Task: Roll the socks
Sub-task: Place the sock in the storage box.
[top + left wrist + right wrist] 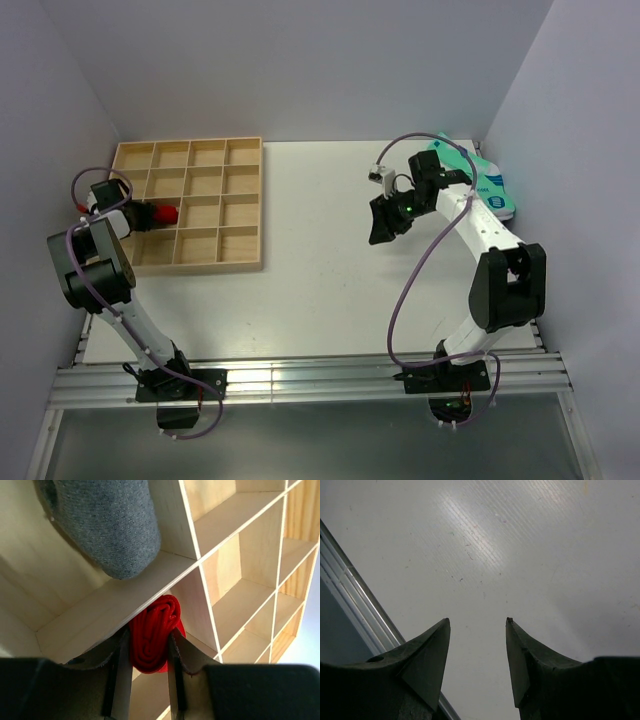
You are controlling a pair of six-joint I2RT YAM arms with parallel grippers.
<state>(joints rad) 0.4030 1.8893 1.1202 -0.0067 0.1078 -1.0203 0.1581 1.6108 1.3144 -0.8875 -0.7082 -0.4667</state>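
My left gripper (152,215) is shut on a rolled red sock (152,635), held at a compartment in the second column from the left of the wooden tray (243,205). The red sock (166,214) shows as a small red patch in the top view. A rolled dark grey sock (107,525) sits in the neighbouring compartment in the left wrist view. My right gripper (385,222) is open and empty above the bare white table; in its wrist view its gripper (477,625) holds nothing.
The wooden tray (240,515) has several empty compartments. A mint-green plastic package with a blue-and-white pattern (490,190) lies at the table's far right by the wall. A metal rail (355,605) runs along the table's edge.
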